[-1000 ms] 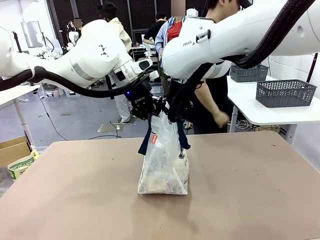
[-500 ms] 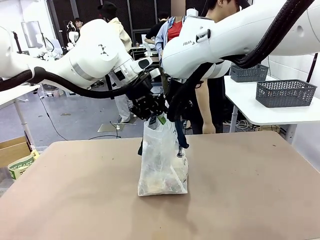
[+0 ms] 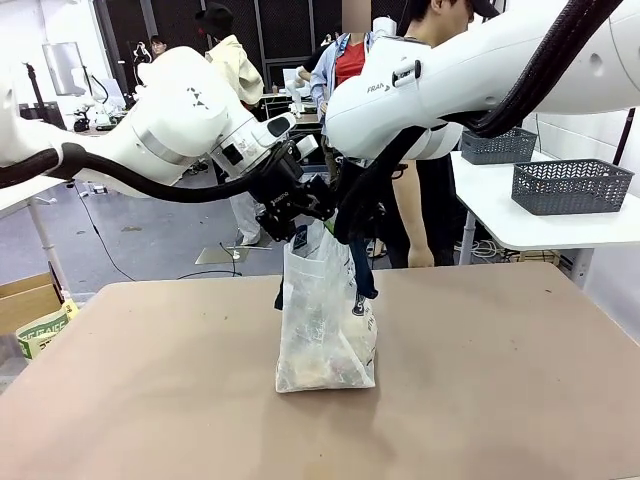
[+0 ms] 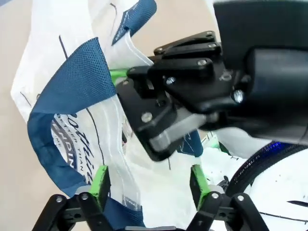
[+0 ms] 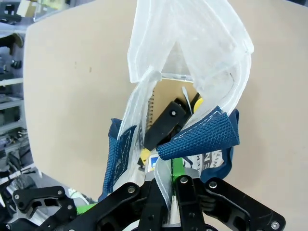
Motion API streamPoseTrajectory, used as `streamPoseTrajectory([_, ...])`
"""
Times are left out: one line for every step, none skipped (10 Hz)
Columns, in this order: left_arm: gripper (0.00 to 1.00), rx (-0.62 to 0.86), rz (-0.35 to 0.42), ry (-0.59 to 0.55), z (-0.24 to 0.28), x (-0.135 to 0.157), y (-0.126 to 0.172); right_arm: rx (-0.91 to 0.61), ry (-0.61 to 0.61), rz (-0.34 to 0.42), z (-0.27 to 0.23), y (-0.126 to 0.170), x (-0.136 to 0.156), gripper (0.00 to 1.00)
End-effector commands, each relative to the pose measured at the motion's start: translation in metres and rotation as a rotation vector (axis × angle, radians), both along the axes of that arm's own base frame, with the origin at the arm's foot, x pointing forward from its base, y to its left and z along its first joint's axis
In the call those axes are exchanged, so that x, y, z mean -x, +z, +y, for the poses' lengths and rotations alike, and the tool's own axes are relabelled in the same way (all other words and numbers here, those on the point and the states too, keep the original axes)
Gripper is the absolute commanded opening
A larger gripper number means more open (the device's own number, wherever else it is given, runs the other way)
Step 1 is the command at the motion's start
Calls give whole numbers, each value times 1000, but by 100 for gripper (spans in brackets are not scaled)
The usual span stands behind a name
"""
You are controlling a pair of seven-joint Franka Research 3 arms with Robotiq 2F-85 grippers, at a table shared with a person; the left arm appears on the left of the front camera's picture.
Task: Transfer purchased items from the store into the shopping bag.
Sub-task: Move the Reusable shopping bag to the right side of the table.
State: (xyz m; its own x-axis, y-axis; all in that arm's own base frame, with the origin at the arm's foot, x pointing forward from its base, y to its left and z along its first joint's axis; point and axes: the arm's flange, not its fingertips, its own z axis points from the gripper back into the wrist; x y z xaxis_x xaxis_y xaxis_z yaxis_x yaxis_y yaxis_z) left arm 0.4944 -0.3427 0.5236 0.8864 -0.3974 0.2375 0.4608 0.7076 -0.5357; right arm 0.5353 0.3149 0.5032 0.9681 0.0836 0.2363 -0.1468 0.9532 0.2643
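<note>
Opening: left hand, just above frame centre, has let go of the shopping bag; its fingers now stand apart beside the navy handle. Bag stands mid-frame on the bench, purchased items inside. Right hand is clamped on the bag's white top edge. Loading looks done; its release probably comes next.

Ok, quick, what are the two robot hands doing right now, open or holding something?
Left hand: open, pads spread apart at the shopping bag.
Right hand: closed, pinching the shopping bag's top edge.
</note>
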Motion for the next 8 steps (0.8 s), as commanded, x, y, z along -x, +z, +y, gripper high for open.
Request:
streamPoseTrajectory([100, 50, -4, -28, 12, 9, -2, -47, -30, -4, 0, -2, -11, 0])
streamPoseTrajectory([100, 57, -3, -33, 11, 10, -1, -53, -31, -8, -2, -2, -12, 0])
streamPoseTrajectory([100, 69, -9, -39, 11, 11, 1, -59, -33, -6, -2, -3, -13, 0])
streamPoseTrajectory([100, 74, -12, -44, 11, 12, 1, -59, -33, -5, -2, -4, -13, 0])
streamPoseTrajectory([100, 77, -14, -51, 10, 13, 1, -61, -35, -6, -3, -4, -14, 0])
streamPoseTrajectory([100, 78, -11, -58, 7, 14, -1, -63, -34, -7, -3, -4, -13, 0])
streamPoseTrajectory([100, 72, -5, -67, 3, 13, -3, -67, -29, -9, -2, -4, -12, 0])
streamPoseTrajectory([100, 62, -3, -74, -1, 13, -6, -70, -24, -10, -1, -4, -11, 0])
